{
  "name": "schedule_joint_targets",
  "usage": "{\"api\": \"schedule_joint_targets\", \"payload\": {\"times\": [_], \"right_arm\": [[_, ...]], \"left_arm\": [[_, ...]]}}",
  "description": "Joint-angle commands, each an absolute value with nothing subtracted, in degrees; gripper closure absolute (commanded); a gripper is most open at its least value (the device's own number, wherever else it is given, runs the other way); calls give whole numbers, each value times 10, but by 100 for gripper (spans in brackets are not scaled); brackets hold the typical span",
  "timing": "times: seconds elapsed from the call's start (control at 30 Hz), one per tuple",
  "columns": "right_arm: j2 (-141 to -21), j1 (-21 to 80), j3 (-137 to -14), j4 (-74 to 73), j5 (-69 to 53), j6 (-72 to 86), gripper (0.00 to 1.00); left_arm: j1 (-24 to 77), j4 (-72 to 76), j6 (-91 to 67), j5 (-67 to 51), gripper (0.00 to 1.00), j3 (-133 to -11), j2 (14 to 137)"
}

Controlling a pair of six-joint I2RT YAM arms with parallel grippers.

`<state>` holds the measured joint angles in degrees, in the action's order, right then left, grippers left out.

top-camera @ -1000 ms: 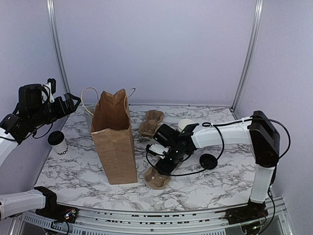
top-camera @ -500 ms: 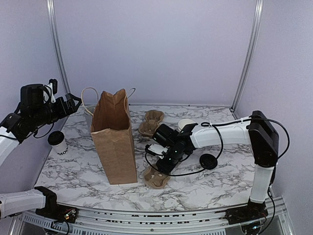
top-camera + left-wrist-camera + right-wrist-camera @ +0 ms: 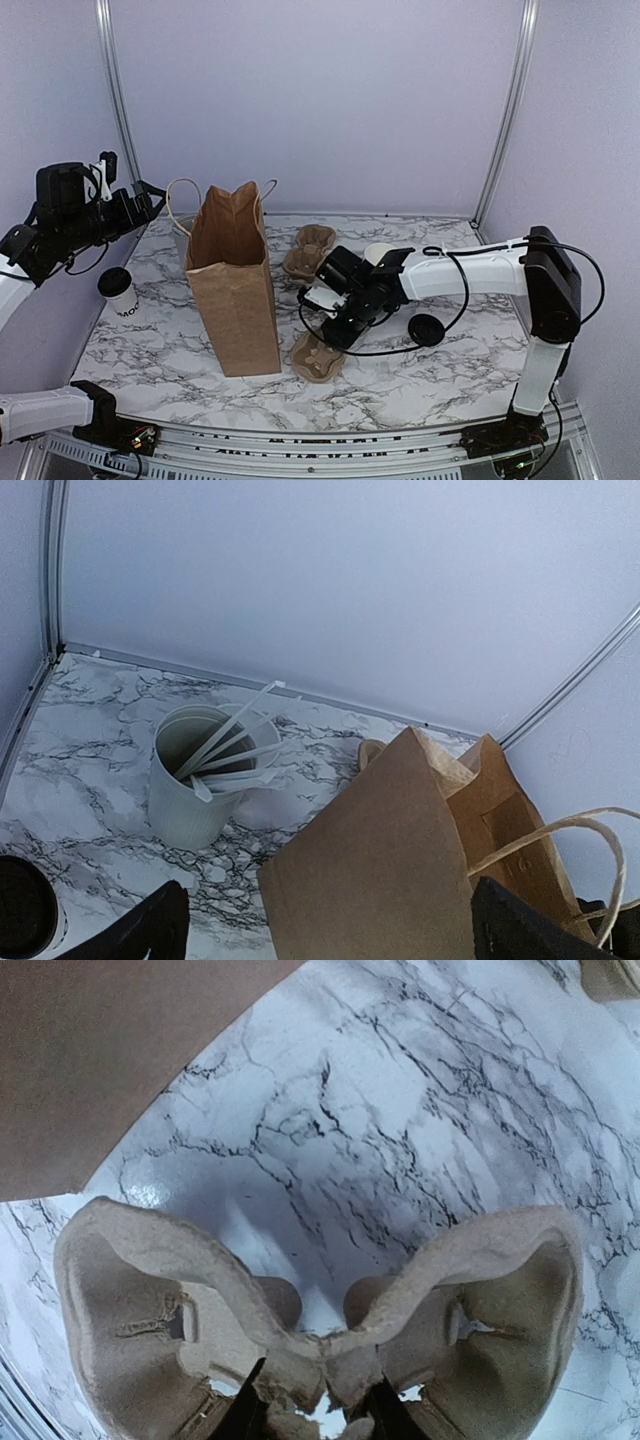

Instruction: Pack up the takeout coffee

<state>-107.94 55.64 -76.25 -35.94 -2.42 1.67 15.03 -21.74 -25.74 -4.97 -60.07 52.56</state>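
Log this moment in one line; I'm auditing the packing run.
left gripper: open, raised left of paper bag | right gripper: pinching near cup carrier at middle | takeout coffee: on table, untouched

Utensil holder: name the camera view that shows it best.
Left wrist: the utensil holder stands unobstructed, white utensils inside visible. Top external shows only a sliver behind the paper bag. Right wrist does not show it.

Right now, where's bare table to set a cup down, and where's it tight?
Bare: front-left table between lidded cup and bag; front-right, nearer than the loose lid. Tight: right of the bag, where the right gripper straddles a carrier, with a second carrier and open cup behind.
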Motion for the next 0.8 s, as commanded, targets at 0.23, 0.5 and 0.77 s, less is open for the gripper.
{"api": "schedule_joint_targets", "payload": {"times": [0.23, 0.5, 0.77], "right_arm": [[-1015, 551, -721, -320, -42, 45, 77], [-977, 548, -696, -297, -43, 62, 78], [-945, 547, -677, -281, -41, 75, 78]], "left_arm": [[148, -214, -290, -140, 1, -670, 542], [149, -215, -299, -177, 7, -695, 555], [149, -219, -292, -212, 15, -715, 550]]}}
